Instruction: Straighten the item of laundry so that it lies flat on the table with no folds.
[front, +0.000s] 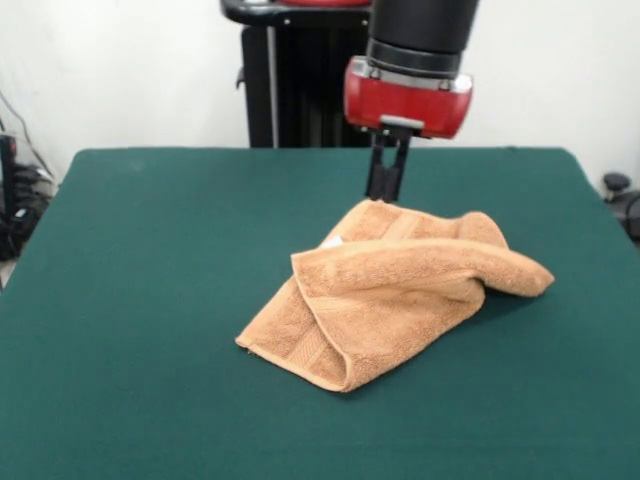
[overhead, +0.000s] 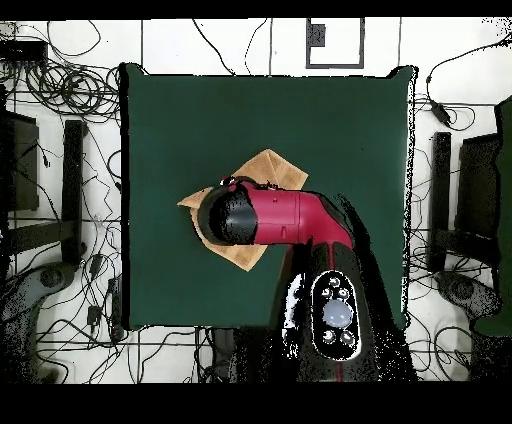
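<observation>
The tan-orange towel lies crumpled near the middle of the dark green table, folded over itself, with a rolled fold running off to the right. A small white tag shows at its left. My gripper hangs in the air well above the table, its narrow fingers close together and not touching the towel. In the overhead view the arm's wrist covers the gripper and the towel's middle. Only the towel's corners show there on the table.
The black robot pedestal stands past the table's far edge. Cables and dark stands lie on the floor around the table. Green cloth spreads wide on all sides of the towel.
</observation>
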